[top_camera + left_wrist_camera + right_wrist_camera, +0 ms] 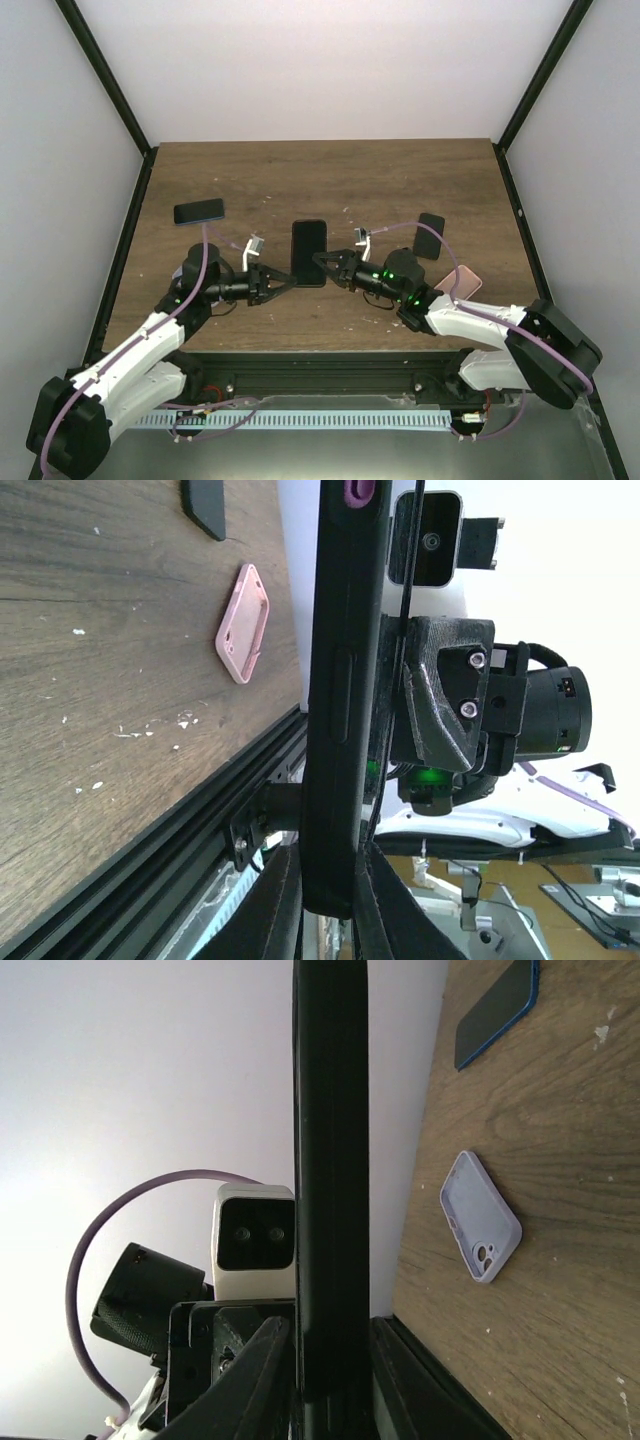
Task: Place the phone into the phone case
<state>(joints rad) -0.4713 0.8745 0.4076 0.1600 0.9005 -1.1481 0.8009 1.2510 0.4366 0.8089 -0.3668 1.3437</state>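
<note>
The black phone (308, 252) hangs flat above the middle of the table, screen up. Seen edge-on in the left wrist view, a thick black phone case (340, 695) with a raised side button seems to wrap it, and a purple patch (357, 488) shows at its far end. My left gripper (290, 278) is shut on its near left corner, its fingers (272, 905) pressing both faces. From the right, my right gripper (322, 262) is closing on the same phone (330, 1160), fingers (262, 1370) on either side.
A blue-edged phone (198, 211) lies at the back left. A black case (430, 235) and a pink case (458, 285) lie on the right. A lilac case (480, 1215) rests on the wood near the left arm. The black frame rail (200, 820) runs along the near edge.
</note>
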